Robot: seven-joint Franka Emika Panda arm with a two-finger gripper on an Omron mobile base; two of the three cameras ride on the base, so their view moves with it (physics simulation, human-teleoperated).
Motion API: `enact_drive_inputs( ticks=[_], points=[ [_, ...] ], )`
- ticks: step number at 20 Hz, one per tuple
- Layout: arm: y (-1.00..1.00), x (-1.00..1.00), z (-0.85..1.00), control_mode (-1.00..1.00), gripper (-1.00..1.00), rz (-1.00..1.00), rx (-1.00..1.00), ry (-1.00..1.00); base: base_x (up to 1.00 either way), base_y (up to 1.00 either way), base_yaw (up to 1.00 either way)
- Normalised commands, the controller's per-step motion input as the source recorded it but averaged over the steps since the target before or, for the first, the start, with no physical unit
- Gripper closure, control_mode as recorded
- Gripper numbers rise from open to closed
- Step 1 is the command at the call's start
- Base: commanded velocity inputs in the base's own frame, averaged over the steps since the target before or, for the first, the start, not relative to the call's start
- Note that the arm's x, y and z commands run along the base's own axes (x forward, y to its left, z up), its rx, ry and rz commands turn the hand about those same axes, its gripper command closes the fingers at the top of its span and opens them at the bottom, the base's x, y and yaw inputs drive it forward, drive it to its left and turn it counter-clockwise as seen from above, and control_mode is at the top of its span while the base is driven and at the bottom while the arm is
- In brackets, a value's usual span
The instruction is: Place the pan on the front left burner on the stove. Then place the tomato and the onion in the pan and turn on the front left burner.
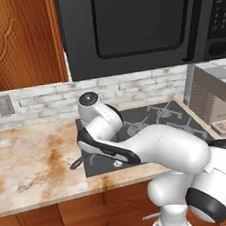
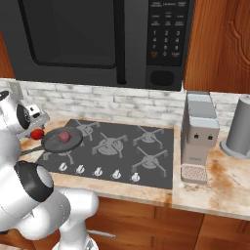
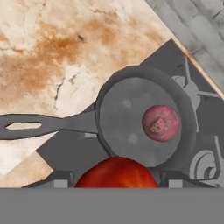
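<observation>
A black microwave (image 2: pixel 97 39) hangs above the brick backsplash (image 2: pixel 107 102). A grey coffee machine (image 2: pixel 199 139) stands on the marbled countertop (image 1: pixel 32 161), a grey canister (image 2: pixel 239 128) beside it. Wooden cabinets (image 2: pixel 219 39) flank the microwave.

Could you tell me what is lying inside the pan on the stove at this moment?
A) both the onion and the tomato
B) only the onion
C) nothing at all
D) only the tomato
B: the onion sits alone in the pan, while the tomato is held at the gripper, beside the pan rim.
</observation>
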Motion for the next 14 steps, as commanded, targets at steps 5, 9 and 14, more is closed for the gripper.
enact_drive_inputs(
  ticks=[5, 9, 14],
  points=[
    [-0.12, 0.45, 0.0, -1.0, 1.0, 0.0, 0.0, -0.1, 0.0, 0.0, 0.0],
    [0.02, 0.53, 0.0, -1.0, 1.0, 0.0, 0.0, -0.04, 0.0, 0.0, 0.0],
    [0.08, 0.34, 0.0, -1.0, 1.0, 0.0, 0.0, 0.0, 0.0, 0.0, 0.0]
  ],
)
